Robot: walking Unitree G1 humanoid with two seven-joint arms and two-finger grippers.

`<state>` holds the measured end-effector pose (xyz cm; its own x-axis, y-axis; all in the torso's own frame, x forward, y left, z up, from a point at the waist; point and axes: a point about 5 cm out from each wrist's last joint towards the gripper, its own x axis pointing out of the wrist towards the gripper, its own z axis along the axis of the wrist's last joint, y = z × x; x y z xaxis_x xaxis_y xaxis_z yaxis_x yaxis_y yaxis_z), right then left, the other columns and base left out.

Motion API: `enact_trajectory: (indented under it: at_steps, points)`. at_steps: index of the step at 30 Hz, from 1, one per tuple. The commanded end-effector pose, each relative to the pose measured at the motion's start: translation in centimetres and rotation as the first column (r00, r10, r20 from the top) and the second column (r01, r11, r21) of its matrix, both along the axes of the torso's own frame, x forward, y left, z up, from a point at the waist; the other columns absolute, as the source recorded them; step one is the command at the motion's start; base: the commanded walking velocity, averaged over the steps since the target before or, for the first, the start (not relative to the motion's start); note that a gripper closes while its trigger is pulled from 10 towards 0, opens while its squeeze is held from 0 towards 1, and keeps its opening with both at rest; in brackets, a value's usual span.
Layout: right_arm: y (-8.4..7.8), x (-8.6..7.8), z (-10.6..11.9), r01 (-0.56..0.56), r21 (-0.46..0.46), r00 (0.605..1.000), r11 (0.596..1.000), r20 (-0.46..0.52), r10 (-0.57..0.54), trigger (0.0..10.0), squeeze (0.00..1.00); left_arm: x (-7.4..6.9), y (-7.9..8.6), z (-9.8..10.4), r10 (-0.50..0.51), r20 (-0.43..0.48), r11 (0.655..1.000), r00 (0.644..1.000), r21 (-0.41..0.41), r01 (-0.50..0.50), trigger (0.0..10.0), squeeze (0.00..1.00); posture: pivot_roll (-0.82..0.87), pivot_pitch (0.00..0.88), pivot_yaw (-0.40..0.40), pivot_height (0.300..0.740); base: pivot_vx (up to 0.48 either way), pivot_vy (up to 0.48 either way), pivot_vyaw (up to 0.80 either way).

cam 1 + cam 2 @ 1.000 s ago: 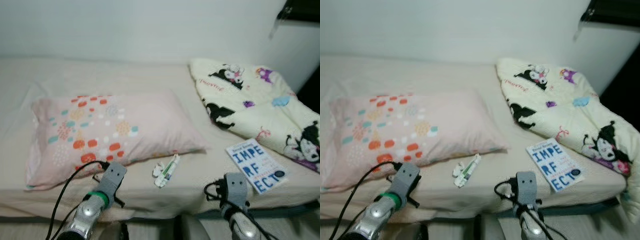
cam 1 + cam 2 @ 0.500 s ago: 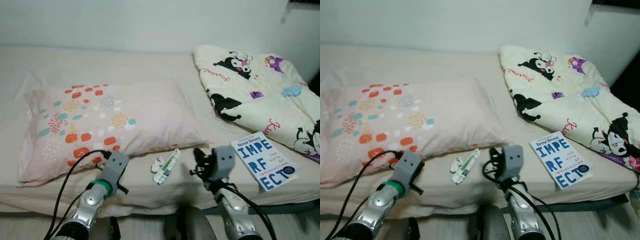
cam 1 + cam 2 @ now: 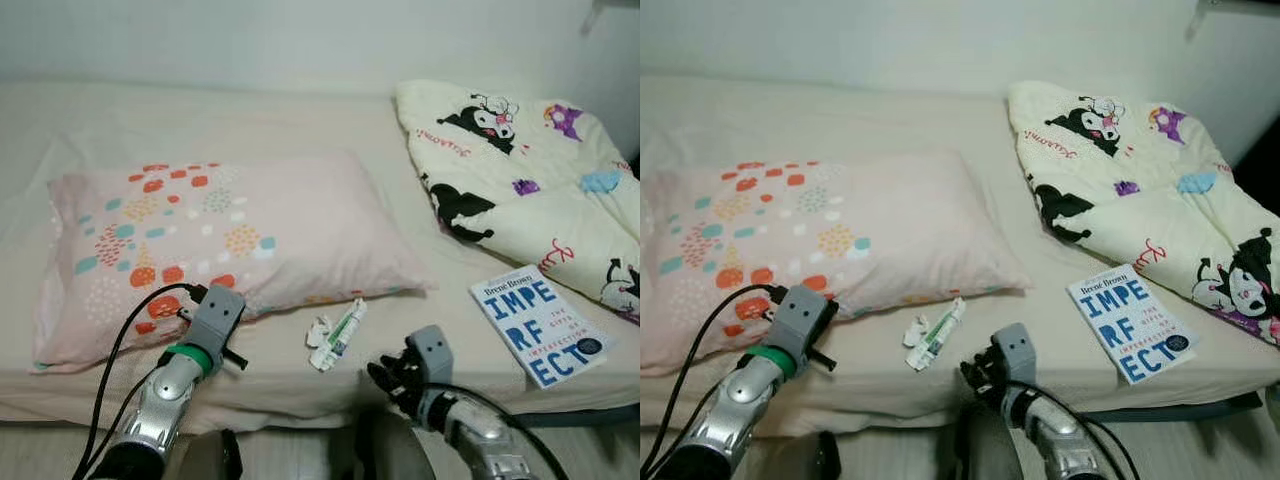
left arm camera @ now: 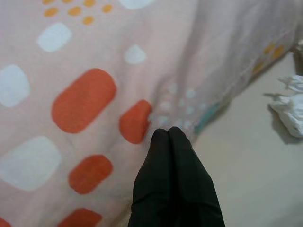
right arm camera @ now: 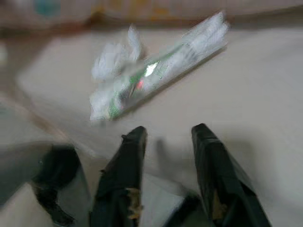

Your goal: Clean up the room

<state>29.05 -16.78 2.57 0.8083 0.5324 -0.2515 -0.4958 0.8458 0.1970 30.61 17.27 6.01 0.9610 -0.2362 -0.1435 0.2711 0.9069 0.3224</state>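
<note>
A green-and-white wrapper (image 3: 341, 332) lies with a crumpled white tissue (image 3: 319, 331) on the bed sheet, just in front of the pink dotted pillow (image 3: 220, 235). My right gripper (image 5: 168, 130) is open, low at the bed's front edge, a short way from the wrapper (image 5: 161, 71) and pointing at it with nothing between its fingers. My left gripper (image 4: 168, 135) is shut and empty, its tips touching the pillow's front edge. The tissue (image 4: 291, 101) lies off to its side.
A blue-lettered book (image 3: 535, 323) lies near the front right of the bed (image 3: 300, 120). A cream cartoon-print blanket (image 3: 520, 180) is bunched at the back right. A wall runs behind the bed.
The right arm has dropped from its raised spot by the book to the bed's front edge, nearer the wrapper. The left arm has edged towards the pillow. The head camera has shifted slightly.
</note>
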Motion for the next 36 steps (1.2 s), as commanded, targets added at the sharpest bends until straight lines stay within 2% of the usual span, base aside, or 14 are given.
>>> enact_trajectory:
  at_steps: [1,5,8,9,13,14,18,21,26,29,30,33,35,36]
  points:
    - [0.0,0.8,0.6,0.038,0.049,0.999,0.998,0.007,-0.038,10.0,1.00,-0.3,0.1,-0.2,-0.001,-0.016,1.000,1.000,-0.002,0.001,10.0,0.00,0.02,0.137,-0.028,0.601,0.000,0.000,0.00]
    - [1.0,2.1,1.7,0.040,0.097,0.999,0.995,0.024,-0.042,10.0,1.00,-0.5,0.3,0.3,-0.002,-0.005,1.000,1.000,-0.004,0.002,10.0,0.00,0.04,0.151,-0.027,0.601,0.000,0.000,0.00]
    - [2.7,3.4,2.6,0.014,0.149,1.000,0.989,0.008,-0.015,10.0,1.00,-0.7,0.3,1.1,-0.008,0.013,1.000,1.000,-0.008,0.008,10.0,0.00,0.06,0.171,-0.025,0.601,0.000,0.000,0.00]
    - [3.2,3.5,2.6,0.002,0.153,1.000,0.988,-0.009,-0.001,10.0,0.69,-0.7,0.2,1.3,-0.010,0.017,1.000,1.000,-0.011,0.011,10.0,0.00,0.06,0.171,-0.025,0.601,0.000,0.000,0.00]
    - [3.4,3.6,2.5,-0.005,0.155,1.000,0.988,-0.020,0.008,10.0,0.69,-0.8,0.2,1.4,-0.012,0.020,1.000,1.000,-0.013,0.012,10.0,0.00,0.06,0.171,-0.025,0.601,0.000,0.000,0.00]
    - [3.8,3.5,2.1,-0.017,0.112,0.998,0.994,-0.053,0.023,10.0,0.00,-0.9,0.1,1.6,-0.017,0.026,1.000,1.000,-0.016,0.017,10.0,0.00,0.08,0.198,-0.032,0.601,0.000,0.000,0.00]
    - [4.4,3.8,1.5,0.035,0.042,0.991,0.998,-0.133,-0.029,10.0,0.00,-2.0,-0.3,2.5,-0.023,0.039,0.999,0.999,-0.033,0.024,10.0,0.00,0.10,0.242,-0.053,0.601,0.000,0.000,0.00]
    - [4.5,4.6,2.1,0.090,0.012,0.987,0.996,-0.134,-0.088,10.0,0.00,-2.6,-0.3,2.4,-0.018,0.032,0.999,0.999,-0.039,0.019,10.0,0.00,0.12,0.257,-0.067,0.601,0.000,0.000,0.00]
    - [4.2,5.3,2.4,0.212,-0.133,0.968,0.968,-0.109,-0.227,10.0,0.00,-3.5,-0.3,2.4,-0.006,0.013,0.999,1.000,-0.043,0.006,10.0,0.00,0.12,0.267,-0.071,0.601,0.000,0.000,0.00]
    - [4.0,5.2,2.1,0.243,-0.134,0.958,0.961,-0.124,-0.259,10.0,0.00,-3.6,-0.3,2.4,-0.006,0.010,0.999,1.000,-0.043,0.006,10.0,0.00,0.12,0.271,-0.067,0.601,0.000,0.000,0.00]
    - [3.7,5.0,1.5,0.319,-0.095,0.924,0.943,-0.189,-0.331,10.0,0.00,-3.7,-0.4,2.7,-0.009,0.002,0.999,1.000,-0.042,0.009,10.0,0.00,0.13,0.279,-0.061,0.601,0.000,0.000,0.00]
    - [3.6,4.8,1.3,0.353,-0.053,0.906,0.934,-0.232,-0.355,10.0,0.00,-3.8,-0.4,2.8,-0.011,-0.001,0.999,1.000,-0.041,0.011,10.0,0.00,0.13,0.282,-0.056,0.601,0.000,0.000,0.00]
    - [3.9,4.7,1.0,0.404,0.046,0.873,0.914,-0.320,-0.370,10.0,0.00,-4.1,-0.3,3.0,-0.015,-0.007,0.999,1.000,-0.035,0.014,10.0,0.00,0.14,0.294,-0.051,0.601,0.000,0.000,0.00]
    - [4.0,4.7,1.0,0.419,0.055,0.861,0.906,-0.340,-0.377,10.0,0.00,-4.1,-0.2,3.0,-0.016,-0.009,0.999,1.000,-0.033,0.015,10.0,0.00,0.14,0.294,-0.051,0.601,0.000,0.000,0.00]
